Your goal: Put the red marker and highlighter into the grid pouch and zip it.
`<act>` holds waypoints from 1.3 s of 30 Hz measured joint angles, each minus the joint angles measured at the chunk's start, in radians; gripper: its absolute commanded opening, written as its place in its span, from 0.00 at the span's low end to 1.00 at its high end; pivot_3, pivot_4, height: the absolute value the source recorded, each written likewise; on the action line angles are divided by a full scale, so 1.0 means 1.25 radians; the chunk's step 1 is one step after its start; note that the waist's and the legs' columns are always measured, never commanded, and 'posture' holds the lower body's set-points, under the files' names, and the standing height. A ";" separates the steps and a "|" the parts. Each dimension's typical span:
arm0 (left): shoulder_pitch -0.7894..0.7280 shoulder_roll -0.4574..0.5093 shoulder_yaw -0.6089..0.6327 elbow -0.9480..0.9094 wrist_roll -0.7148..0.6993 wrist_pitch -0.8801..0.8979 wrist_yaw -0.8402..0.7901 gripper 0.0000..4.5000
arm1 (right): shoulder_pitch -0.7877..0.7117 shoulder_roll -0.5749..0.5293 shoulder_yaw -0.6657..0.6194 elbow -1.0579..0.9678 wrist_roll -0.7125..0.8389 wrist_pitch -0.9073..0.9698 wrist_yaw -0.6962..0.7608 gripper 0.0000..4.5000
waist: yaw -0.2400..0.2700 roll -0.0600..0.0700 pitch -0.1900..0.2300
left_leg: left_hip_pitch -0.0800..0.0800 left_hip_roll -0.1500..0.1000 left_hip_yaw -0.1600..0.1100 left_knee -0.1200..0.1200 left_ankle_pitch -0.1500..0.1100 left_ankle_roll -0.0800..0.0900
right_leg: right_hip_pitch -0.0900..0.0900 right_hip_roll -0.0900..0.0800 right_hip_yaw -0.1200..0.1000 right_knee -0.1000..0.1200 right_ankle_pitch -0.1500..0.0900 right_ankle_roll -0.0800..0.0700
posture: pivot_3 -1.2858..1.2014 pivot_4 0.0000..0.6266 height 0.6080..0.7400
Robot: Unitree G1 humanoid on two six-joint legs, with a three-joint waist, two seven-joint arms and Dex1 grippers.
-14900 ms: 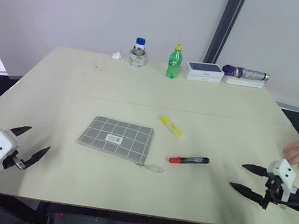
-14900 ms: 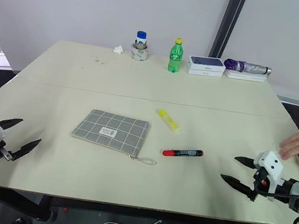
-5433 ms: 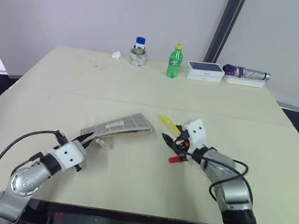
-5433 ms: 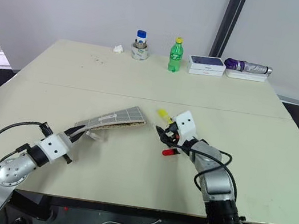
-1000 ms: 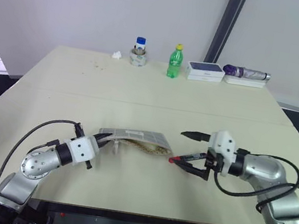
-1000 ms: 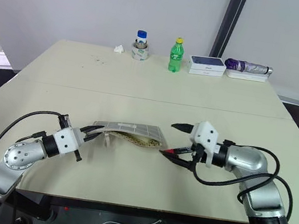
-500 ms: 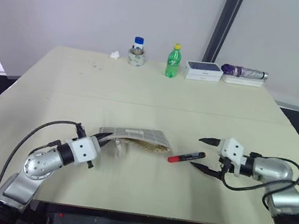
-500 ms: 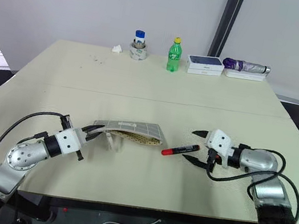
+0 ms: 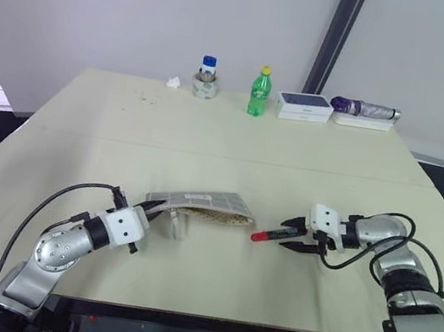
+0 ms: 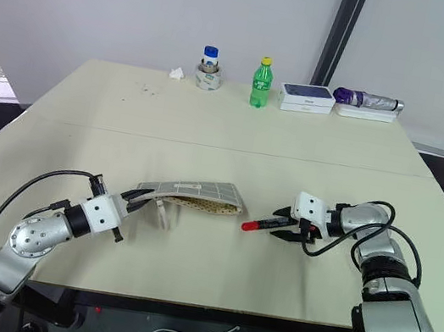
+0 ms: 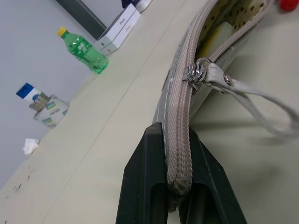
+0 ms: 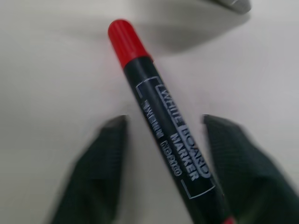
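- The left claw is clamped on the zipper edge of the grid pouch, holding that end up off the bench near the middle of the front edge.
- The pouch mouth gapes toward the right, showing a dotted lining; the zipper slider sits partway along the teeth and its cord pull hangs loose.
- A patch of yellow shows inside the mouth in the left wrist view; I cannot tell for sure that it is the highlighter.
- The red marker lies just right of the pouch mouth, red cap toward the pouch.
- The right claw straddles the marker's black barrel with its fingers parted, a gap visible on both sides, not gripping it.
- A green bottle, a small jar and a white box stand along the bench's far edge.
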 measured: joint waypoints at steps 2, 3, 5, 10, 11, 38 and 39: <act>0.000 -0.001 0.000 -0.002 0.002 0.002 0.003 0.00 | -0.007 0.000 -0.004 0.013 -0.002 0.003 0.004 0.06 | 0.000 0.000 0.000 | 0.000 0.000 0.000 0.000 0.000 0.000 | 0.000 0.000 0.000 0.000 0.000 0.000 | 0.52 0.24 1.00; 0.000 -0.001 0.000 -0.005 0.003 0.002 0.005 0.00 | -0.007 0.000 -0.006 0.013 -0.002 0.002 0.006 0.06 | 0.000 0.000 0.000 | 0.000 0.000 0.000 0.000 0.000 0.000 | 0.000 0.000 0.000 0.000 0.000 0.000 | 0.52 0.24 1.00; 0.000 -0.001 0.000 -0.010 0.003 0.004 0.006 0.00 | -0.006 0.001 -0.011 0.013 0.000 0.008 0.010 0.06 | 0.000 0.000 0.000 | 0.000 0.000 0.000 0.000 0.000 0.000 | 0.000 0.000 0.000 0.000 0.000 0.000 | 0.52 0.24 1.00; -0.001 -0.004 -0.001 -0.012 0.005 0.004 0.007 0.00 | 0.047 -0.004 -0.051 -0.068 0.045 0.080 0.052 0.06 | 0.002 0.000 0.000 | 0.000 0.000 0.000 -0.001 0.000 0.000 | 0.000 0.000 0.000 0.000 0.000 0.000 | 0.52 0.24 1.00; -0.003 -0.007 -0.001 -0.012 0.005 0.004 0.007 0.00 | 0.084 -0.008 -0.067 -0.131 0.071 0.125 0.064 0.06 | 0.002 0.000 0.000 | -0.001 0.000 0.000 -0.001 0.000 0.000 | -0.001 0.000 0.000 0.000 0.000 0.000 | 0.52 0.24 1.00; -0.061 -0.011 -0.040 0.044 0.002 -0.019 -0.034 0.00 | 0.395 0.019 -0.062 -0.900 0.125 0.520 -0.301 0.06 | 0.014 0.001 0.000 | -0.002 -0.001 0.000 0.000 0.000 0.000 | -0.002 0.000 0.000 0.000 0.000 0.000 | 0.52 0.24 1.00; -0.061 -0.011 -0.040 0.042 0.002 -0.019 -0.035 0.00 | 0.383 0.025 -0.062 -0.896 0.120 0.520 -0.311 0.06 | 0.014 0.001 0.000 | -0.002 -0.001 0.000 0.000 0.000 0.000 | -0.002 0.000 0.000 0.000 0.000 0.000 | 0.52 0.24 1.00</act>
